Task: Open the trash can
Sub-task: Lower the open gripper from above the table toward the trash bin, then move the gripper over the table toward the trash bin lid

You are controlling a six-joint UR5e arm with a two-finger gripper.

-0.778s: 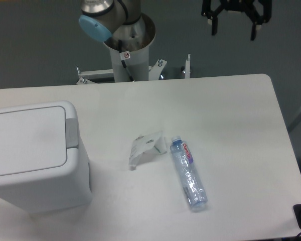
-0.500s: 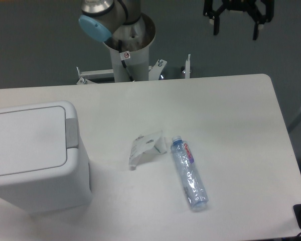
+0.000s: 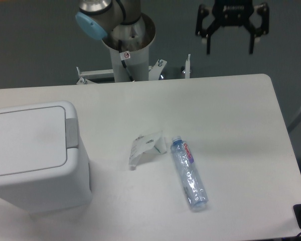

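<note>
Black two-finger hand [image 3: 230, 49] raised high, fingers spread wide, pointing down, holding nothing

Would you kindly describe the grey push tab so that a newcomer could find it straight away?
Start at the large white trash can on the table's left side. Its flat lid is shut; the grey push tab is the narrow strip along the lid's right edge, the bin's only grey part.
</note>
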